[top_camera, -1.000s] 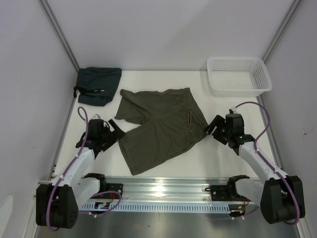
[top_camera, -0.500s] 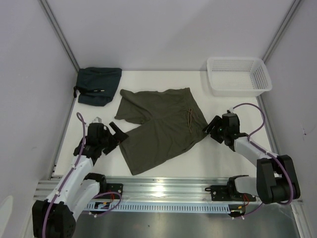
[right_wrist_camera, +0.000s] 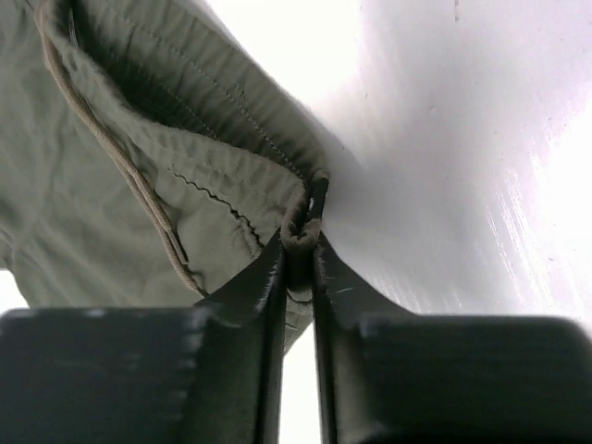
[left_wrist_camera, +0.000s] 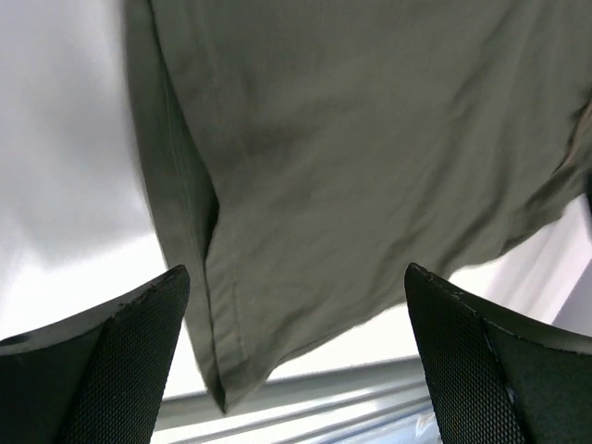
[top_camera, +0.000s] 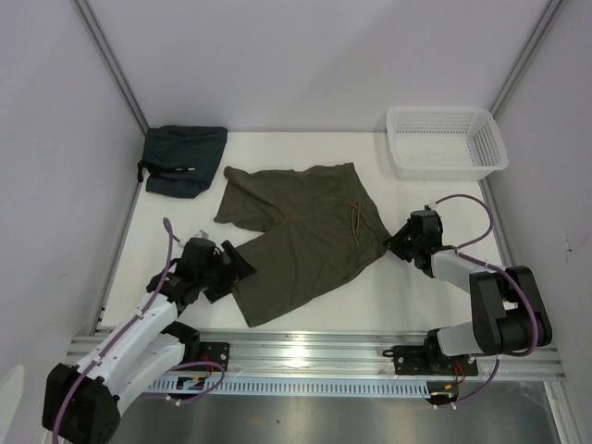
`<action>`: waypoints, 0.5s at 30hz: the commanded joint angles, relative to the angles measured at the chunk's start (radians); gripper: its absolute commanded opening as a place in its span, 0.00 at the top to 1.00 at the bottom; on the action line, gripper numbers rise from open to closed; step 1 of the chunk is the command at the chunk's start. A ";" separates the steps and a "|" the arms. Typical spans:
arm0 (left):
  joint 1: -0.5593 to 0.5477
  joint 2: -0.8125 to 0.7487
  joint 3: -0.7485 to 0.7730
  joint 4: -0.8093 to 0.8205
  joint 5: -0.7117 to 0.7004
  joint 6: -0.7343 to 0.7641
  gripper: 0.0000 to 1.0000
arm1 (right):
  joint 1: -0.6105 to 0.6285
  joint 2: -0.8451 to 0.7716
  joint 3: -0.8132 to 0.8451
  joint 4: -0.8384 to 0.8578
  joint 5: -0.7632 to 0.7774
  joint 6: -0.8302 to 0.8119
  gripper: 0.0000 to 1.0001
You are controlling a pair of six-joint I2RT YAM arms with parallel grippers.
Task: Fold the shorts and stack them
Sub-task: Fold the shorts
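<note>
The olive-green shorts (top_camera: 296, 236) lie spread flat in the middle of the table, waist to the right, with the thin brownish drawstring (top_camera: 355, 222) lying on the cloth. My right gripper (top_camera: 394, 244) is shut on the waistband's near corner; in the right wrist view the rolled band edge (right_wrist_camera: 301, 242) is pinched between the fingers, beside the drawstring (right_wrist_camera: 111, 157). My left gripper (top_camera: 237, 268) is open at the left hem of the near leg. In the left wrist view that leg's corner (left_wrist_camera: 277, 277) sits between the wide-apart fingers (left_wrist_camera: 120, 370), untouched.
A folded dark blue garment (top_camera: 183, 159) lies at the back left corner. A white plastic basket (top_camera: 444, 141) stands at the back right. The metal rail (top_camera: 305, 347) runs along the near edge, and walls close in both sides.
My right gripper came down onto the waistband corner and shut on it. My left arm swung right and nearer, to the near leg's hem, staying open.
</note>
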 commanded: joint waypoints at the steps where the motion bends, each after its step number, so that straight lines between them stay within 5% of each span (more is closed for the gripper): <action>1: -0.154 0.002 0.030 -0.031 -0.055 -0.102 0.01 | -0.003 0.000 0.009 0.054 0.085 0.027 0.90; 6: -0.274 -0.069 0.027 -0.117 -0.121 -0.273 0.01 | -0.001 -0.011 0.013 0.048 0.107 0.050 0.99; 15: -0.361 -0.107 0.021 -0.214 -0.063 -0.334 0.04 | 0.017 -0.022 0.026 0.025 0.147 0.063 1.00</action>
